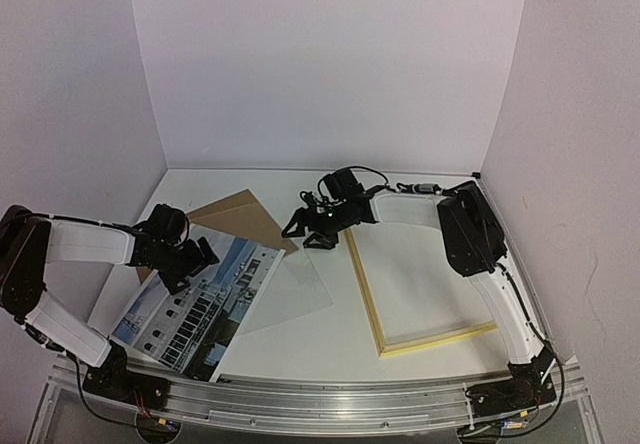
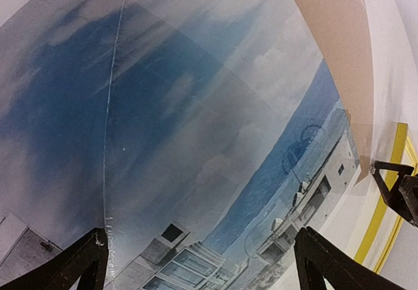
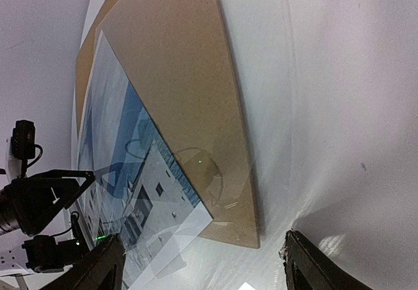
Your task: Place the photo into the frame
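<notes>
Your glossy paper photo (image 1: 195, 304) of a white building lies flat, near left, its far end over a matte brown backing board (image 1: 240, 214), with a clear sheet (image 1: 300, 289) at its right edge. The thin yellow rectangular frame (image 1: 362, 284) lies right. The left gripper (image 2: 200, 232) hovers over the photo and the right gripper (image 3: 204, 238) near the board's corner, both with jaws apart.
</notes>
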Robot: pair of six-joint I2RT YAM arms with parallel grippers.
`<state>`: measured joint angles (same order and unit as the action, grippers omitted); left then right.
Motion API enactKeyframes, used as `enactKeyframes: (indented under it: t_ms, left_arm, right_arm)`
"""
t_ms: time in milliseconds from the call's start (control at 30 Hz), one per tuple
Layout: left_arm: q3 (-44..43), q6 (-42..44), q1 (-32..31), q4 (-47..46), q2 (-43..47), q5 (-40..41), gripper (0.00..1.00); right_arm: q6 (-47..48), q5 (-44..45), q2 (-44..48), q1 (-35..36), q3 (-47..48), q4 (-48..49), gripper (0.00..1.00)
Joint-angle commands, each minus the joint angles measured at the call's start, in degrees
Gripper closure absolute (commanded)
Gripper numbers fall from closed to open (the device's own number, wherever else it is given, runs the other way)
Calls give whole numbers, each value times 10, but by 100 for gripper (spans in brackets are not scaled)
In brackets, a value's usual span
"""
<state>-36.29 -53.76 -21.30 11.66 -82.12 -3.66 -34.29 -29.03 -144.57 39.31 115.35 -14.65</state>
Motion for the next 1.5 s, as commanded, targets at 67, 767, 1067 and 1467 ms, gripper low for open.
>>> enactKeyframes:
  t_ms: [67, 767, 1067, 1467]
  left_arm:
    - [15, 2, 3, -40, -19, -32, 0]
    - [32, -3, 3, -29, -9, -22, 0]
    - [20, 4, 3, -31, -29, -21, 0]
    - [-135, 40, -16, 79, 58, 27, 0]
  right_arm:
    - [-101, -49, -13, 31, -18, -28, 21]
    - [-120, -217, 94, 30, -29, 36, 42]
    - [-123, -186, 83, 31, -39, 38, 63]
    - [-43, -16, 305, -19, -132, -46, 100]
